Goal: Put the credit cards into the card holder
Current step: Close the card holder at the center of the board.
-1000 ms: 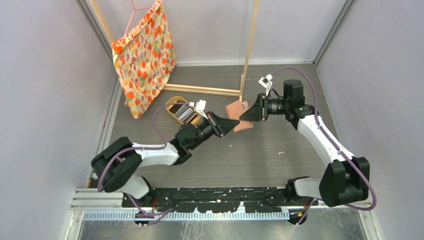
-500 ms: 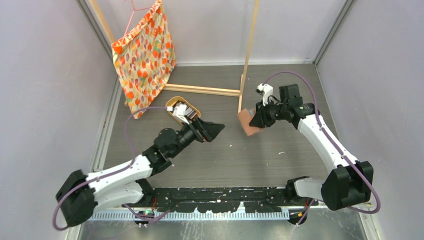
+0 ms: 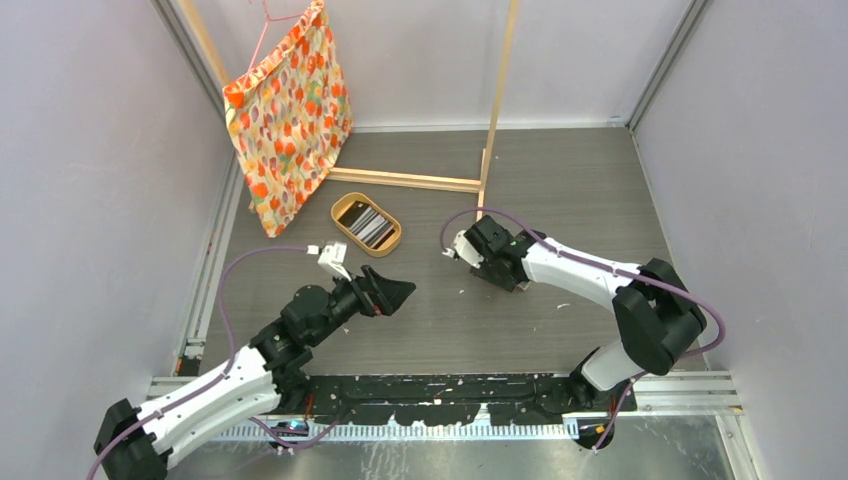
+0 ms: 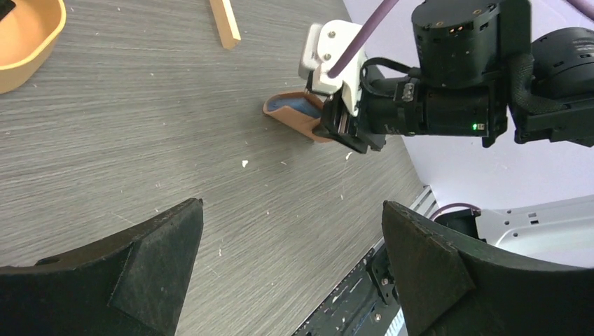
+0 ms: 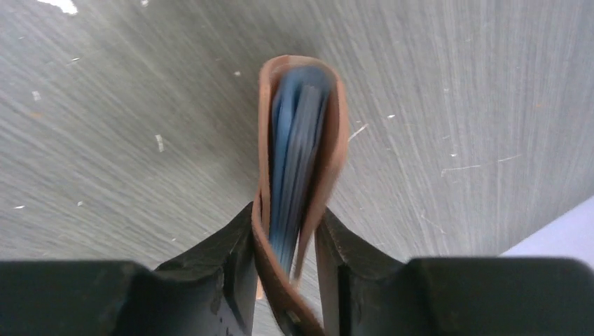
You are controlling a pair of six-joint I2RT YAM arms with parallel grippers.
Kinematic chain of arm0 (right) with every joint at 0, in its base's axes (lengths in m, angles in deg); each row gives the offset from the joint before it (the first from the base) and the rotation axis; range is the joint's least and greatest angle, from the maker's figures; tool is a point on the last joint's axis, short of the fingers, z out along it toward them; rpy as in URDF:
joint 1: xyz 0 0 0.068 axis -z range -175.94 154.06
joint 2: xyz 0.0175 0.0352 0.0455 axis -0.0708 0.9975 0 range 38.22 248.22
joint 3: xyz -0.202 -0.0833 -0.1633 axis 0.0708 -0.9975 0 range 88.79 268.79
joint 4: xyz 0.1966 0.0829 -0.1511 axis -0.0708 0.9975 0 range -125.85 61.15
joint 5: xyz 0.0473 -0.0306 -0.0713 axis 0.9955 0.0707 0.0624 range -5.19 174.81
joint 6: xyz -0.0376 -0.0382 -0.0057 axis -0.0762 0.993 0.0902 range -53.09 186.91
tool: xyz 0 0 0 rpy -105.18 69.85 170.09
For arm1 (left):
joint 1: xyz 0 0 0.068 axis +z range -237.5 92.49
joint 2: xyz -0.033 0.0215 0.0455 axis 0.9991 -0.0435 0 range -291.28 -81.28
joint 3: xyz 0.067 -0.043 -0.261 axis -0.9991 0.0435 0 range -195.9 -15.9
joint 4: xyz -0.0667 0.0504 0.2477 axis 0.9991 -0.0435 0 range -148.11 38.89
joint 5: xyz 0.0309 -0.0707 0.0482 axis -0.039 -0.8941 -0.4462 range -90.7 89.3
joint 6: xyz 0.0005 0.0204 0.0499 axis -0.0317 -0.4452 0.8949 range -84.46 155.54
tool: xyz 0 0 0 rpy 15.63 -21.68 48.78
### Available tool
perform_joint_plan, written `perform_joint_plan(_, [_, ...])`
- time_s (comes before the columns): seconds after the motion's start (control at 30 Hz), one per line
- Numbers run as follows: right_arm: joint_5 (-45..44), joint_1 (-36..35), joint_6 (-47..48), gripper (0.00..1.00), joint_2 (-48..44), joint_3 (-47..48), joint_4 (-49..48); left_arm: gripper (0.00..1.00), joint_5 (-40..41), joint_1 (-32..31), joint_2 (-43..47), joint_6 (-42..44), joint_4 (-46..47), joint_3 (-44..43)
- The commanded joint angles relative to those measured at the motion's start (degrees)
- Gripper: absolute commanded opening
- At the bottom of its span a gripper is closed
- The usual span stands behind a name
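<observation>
The folded salmon-brown leather card holder (image 5: 298, 140) sits at frame centre on the grey tabletop (image 3: 560, 200), pinched by the right fingers (image 5: 224, 280). The left fingers (image 4: 154, 273) gape wide, empty. Grey-and-black plastic credit cards (image 3: 368, 225) in the oval tan tray (image 3: 336, 212), upper left, likely await loading.

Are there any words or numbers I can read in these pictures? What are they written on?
There is nothing here that can be read.
credit cards in the tan tray: any print is too small to read.
card holder: plain leather, no letters showing, and blurred up close.
patterned cloth: only orange shapes, no words.
</observation>
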Motion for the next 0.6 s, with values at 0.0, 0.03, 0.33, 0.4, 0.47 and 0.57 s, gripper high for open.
perform_joint_plan(0.0, [6.1, -1.0, 0.9, 0.46, 0.5, 1.0, 4.4, 1.00, 1.2, 0.2, 5.3, -0.9, -3.1, 0.7])
perform_joint_plan(0.03, [10.1, -0.9, 0.9, 0.50, 0.4, 1.4, 5.6, 1.00, 1.4, 0.2, 6.2, -1.0, -3.8, 1.0])
perform_joint_plan(0.33, [29.9, 0.1, 3.1, 0.77, -4.0, 4.4, 13.5, 0.96, 0.3, 0.2, 4.0, -7.0, 0.1, 4.0])
perform_joint_plan(0.4, [34.8, 2.1, 3.4, 0.78, -5.5, 6.2, 15.0, 0.95, -1.1, 0.2, 0.8, -7.6, 2.4, 3.8])
perform_joint_plan(0.47, [39.5, 5.9, 3.4, 0.78, -7.6, 7.6, 16.0, 0.93, -2.9, 0.2, -2.6, -8.3, 4.4, 2.9])
perform_joint_plan(0.57, [46.7, 13.1, 1.3, 0.74, -10.0, 9.0, 15.4, 0.88, -6.8, 0.2, -9.0, -9.2, 8.1, 1.7])
